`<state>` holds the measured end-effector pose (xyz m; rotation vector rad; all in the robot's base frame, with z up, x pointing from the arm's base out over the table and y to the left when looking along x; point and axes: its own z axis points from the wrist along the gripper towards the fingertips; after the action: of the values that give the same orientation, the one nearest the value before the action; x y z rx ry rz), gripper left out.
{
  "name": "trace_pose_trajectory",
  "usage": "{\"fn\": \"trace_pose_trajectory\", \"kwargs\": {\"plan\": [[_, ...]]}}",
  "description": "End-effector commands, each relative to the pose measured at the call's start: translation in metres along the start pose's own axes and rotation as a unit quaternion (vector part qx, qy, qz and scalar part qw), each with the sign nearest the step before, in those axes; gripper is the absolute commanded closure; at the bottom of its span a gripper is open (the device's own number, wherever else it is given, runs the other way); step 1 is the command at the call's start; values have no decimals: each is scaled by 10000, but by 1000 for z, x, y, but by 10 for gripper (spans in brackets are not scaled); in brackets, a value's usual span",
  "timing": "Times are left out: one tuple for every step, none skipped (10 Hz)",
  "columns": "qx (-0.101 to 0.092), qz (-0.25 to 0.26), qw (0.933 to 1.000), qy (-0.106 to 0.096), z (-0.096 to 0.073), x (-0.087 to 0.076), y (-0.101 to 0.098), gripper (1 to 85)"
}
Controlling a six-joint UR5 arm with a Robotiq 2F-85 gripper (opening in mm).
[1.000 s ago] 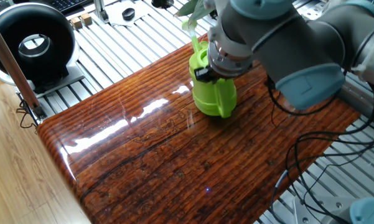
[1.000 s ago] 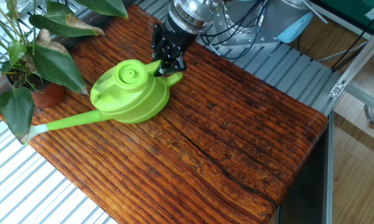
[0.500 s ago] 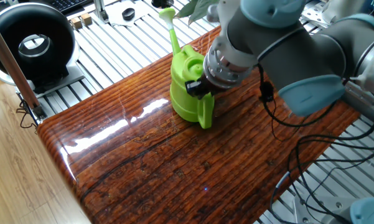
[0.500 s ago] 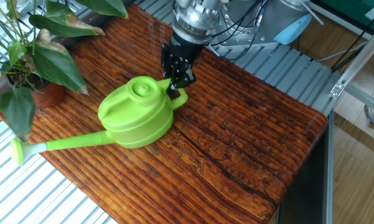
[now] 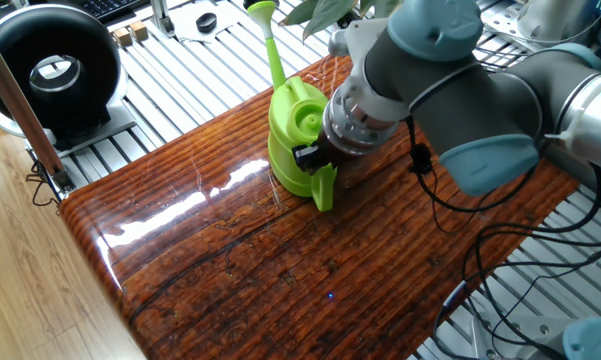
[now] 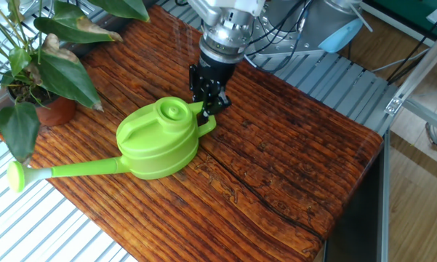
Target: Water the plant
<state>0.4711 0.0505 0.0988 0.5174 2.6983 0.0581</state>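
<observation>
The lime-green watering can (image 6: pixel 158 140) stands on the wooden table (image 6: pixel 276 167), its long spout (image 6: pixel 65 169) reaching past the table's left edge. It also shows in one fixed view (image 5: pixel 298 135) with the spout (image 5: pixel 272 45) pointing up and away. My gripper (image 6: pixel 206 108) is shut on the can's handle (image 6: pixel 208 122); in one fixed view it (image 5: pixel 313 158) sits at the handle (image 5: pixel 325 188). The plant (image 6: pixel 40 62), with broad dark green leaves in a terracotta pot (image 6: pixel 54 110), stands at the table's far left corner, apart from the can. Only its leaves (image 5: pixel 325 12) show in one fixed view.
A black round device (image 5: pixel 50 70) sits left of the table on a slatted metal bench (image 5: pixel 195 70). Cables (image 5: pixel 480 250) hang by the arm at the table's right side. Small blocks (image 5: pixel 132 33) and a black cap (image 5: pixel 206 21) lie at the back.
The gripper has lowered the can by its handle onto the table; the spout tip moved out past the table's edge, clear of the leaves.
</observation>
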Motion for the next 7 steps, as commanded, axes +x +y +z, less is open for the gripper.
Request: {"fn": "trace_pose_trajectory", "kwargs": {"plan": [[26,-66,10000,0,6,-1,-4,447],[44,-61,10000,25,5,0,-5,430],[31,-101,9999,31,4,0,-4,407],[165,-156,9997,3,4,-2,-11,393],[265,-146,9995,3,2,-2,-16,360],[190,-116,9997,-67,-1,-6,-12,360],[142,-115,9998,-72,-8,-7,-9,357]]}}
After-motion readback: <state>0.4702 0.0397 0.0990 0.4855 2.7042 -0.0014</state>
